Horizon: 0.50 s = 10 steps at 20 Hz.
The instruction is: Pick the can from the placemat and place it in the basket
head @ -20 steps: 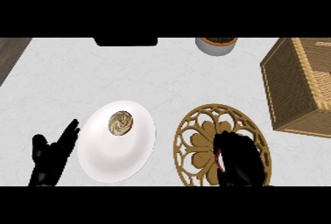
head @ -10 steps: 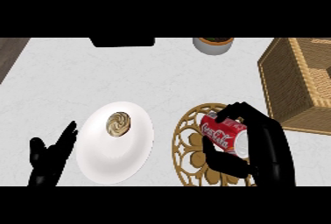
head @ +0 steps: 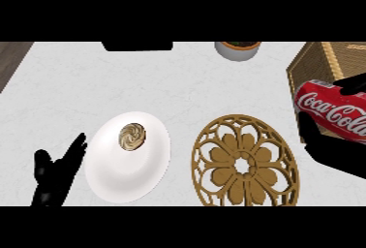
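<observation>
A red Coca-Cola can (head: pixel 334 110) hangs in the air at the right edge, lying on its side. My right hand (head: pixel 336 152) is curled round it from below, and one finger shows above it. The can is held over the left side of the wicker basket (head: pixel 312 65), which stands at the right edge. The round golden openwork placemat (head: pixel 245 166) lies bare on the counter, left of and below the can. My left hand (head: pixel 57 175) rests open at the lower left, fingers up.
A white plate (head: pixel 129 162) with a round brown pastry (head: pixel 132 136) lies left of the placemat. A grey plant pot stands at the back, beside a dark object (head: pixel 137 46) at the back edge.
My right hand has lifted the can off the placemat and carried it up and to the right, toward the basket. The left hand has barely moved.
</observation>
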Motion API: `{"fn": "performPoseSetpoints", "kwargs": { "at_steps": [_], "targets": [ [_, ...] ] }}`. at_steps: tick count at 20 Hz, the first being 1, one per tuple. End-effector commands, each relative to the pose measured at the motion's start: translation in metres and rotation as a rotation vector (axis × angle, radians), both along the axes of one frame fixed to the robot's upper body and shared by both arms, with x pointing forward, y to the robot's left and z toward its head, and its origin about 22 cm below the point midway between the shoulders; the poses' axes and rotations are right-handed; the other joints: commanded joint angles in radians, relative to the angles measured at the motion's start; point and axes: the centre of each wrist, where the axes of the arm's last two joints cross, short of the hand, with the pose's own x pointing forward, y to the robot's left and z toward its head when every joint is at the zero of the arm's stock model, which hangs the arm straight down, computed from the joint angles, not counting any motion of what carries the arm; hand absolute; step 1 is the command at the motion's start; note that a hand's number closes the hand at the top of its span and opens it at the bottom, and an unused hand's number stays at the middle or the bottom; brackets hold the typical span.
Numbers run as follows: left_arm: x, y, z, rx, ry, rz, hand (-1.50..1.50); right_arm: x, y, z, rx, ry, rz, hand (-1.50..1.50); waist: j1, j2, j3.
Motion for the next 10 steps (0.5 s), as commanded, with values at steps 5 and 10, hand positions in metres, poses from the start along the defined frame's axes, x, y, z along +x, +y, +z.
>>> {"fn": "performPoseSetpoints", "kwargs": {
  "at_steps": [5,10],
  "targets": [
    [-0.006,-0.004,-0.018,-0.009,0.118,0.006,0.0,0.03,-0.058,0.071,0.078,-0.006,-0.135,1.5,0.011,0.01,-0.01],
    [-0.005,-0.001,-0.021,-0.005,0.106,-0.002,0.0,0.052,-0.104,0.067,0.039,0.065,-0.148,1.5,0.01,0.012,-0.009]
  ]
}}
